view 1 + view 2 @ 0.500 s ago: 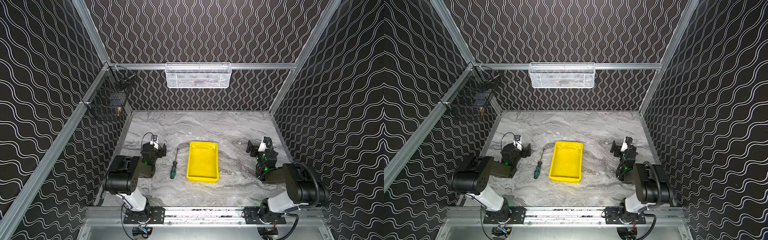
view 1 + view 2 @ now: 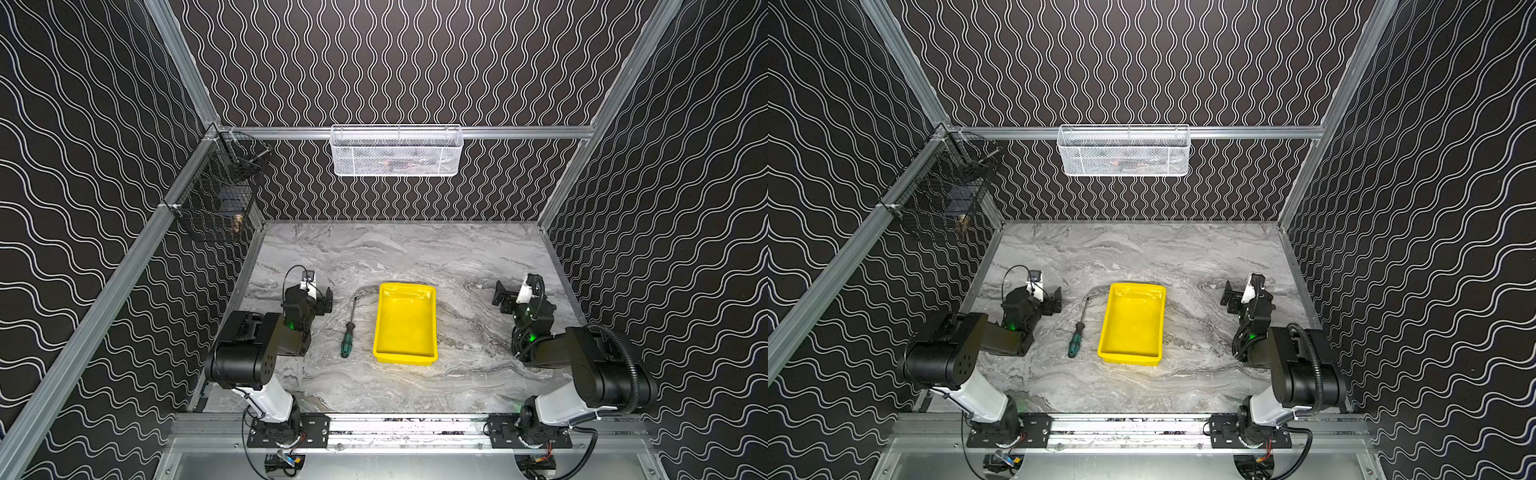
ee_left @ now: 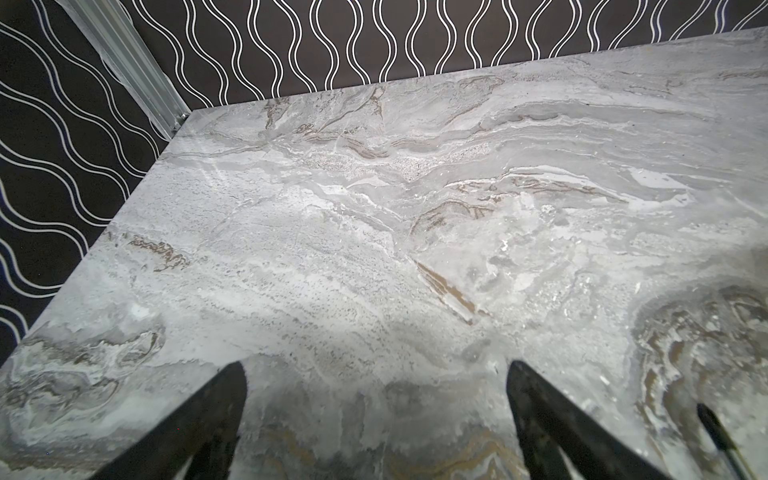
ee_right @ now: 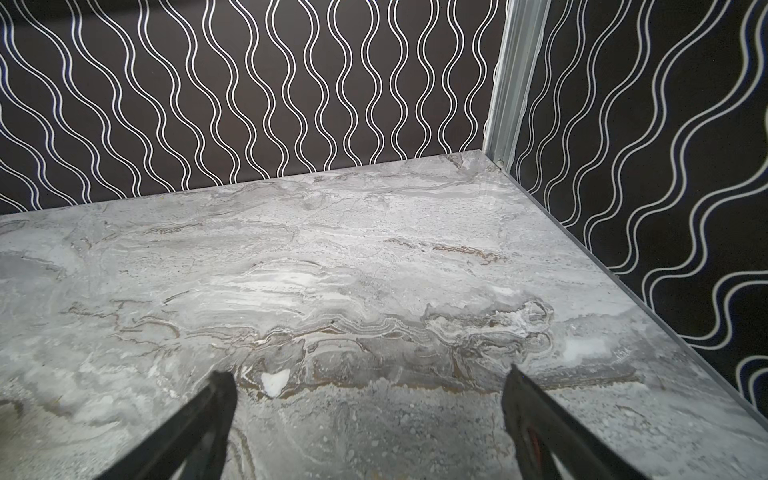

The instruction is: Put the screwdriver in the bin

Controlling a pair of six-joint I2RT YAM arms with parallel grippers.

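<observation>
Nothing is done yet. The screwdriver (image 2: 348, 328) lies on the table (image 2: 415, 257) just beside the empty bin (image 2: 405, 324). Our left gripper (image 3: 376, 368) and right gripper (image 4: 368, 372) are wide open, holding nothing.

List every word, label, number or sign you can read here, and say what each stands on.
None can be read.
Faint scribble on the table, right wrist view: too small to read.
On the screwdriver handle: no legible print.
On the bin: no marking shows.
</observation>
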